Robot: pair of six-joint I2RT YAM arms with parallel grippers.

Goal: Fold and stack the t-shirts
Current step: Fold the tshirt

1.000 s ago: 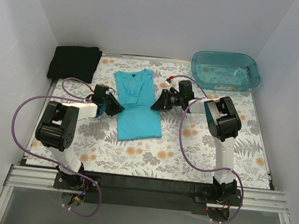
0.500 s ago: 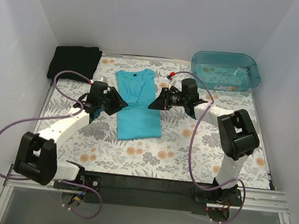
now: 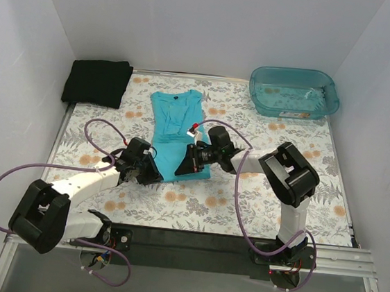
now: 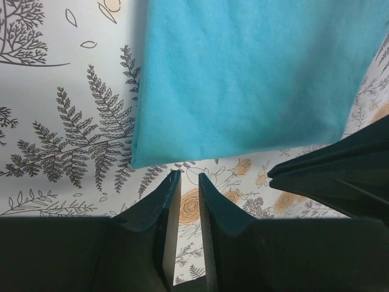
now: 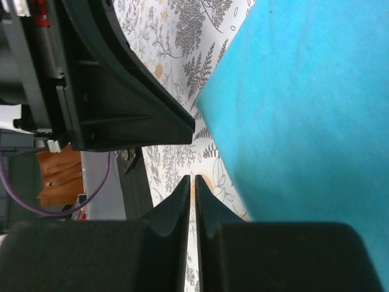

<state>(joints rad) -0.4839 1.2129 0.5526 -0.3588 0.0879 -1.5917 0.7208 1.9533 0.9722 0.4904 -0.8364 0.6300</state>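
Note:
The turquoise t-shirt [image 3: 179, 127] lies flat mid-table, folded into a long strip with its V-neck at the far end. It also shows in the left wrist view [image 4: 243, 79] and the right wrist view [image 5: 304, 103]. The black t-shirt [image 3: 97, 80] lies folded at the back left corner. My left gripper [image 3: 152, 173] sits low just off the shirt's near left corner, its jaws a narrow gap apart and empty [image 4: 188, 177]. My right gripper [image 3: 188, 160] is at the near hem, jaws together and empty [image 5: 194, 179], with the cloth beside it.
A translucent teal plastic tub [image 3: 295, 92] stands at the back right. The floral tablecloth [image 3: 259, 195] covers the table. White walls close in on the left, back and right. The two grippers are close together at the shirt's near end.
Both grippers have moved from beside the shirt's middle toward me, down to its near hem, and closer to each other. The shirts have not moved.

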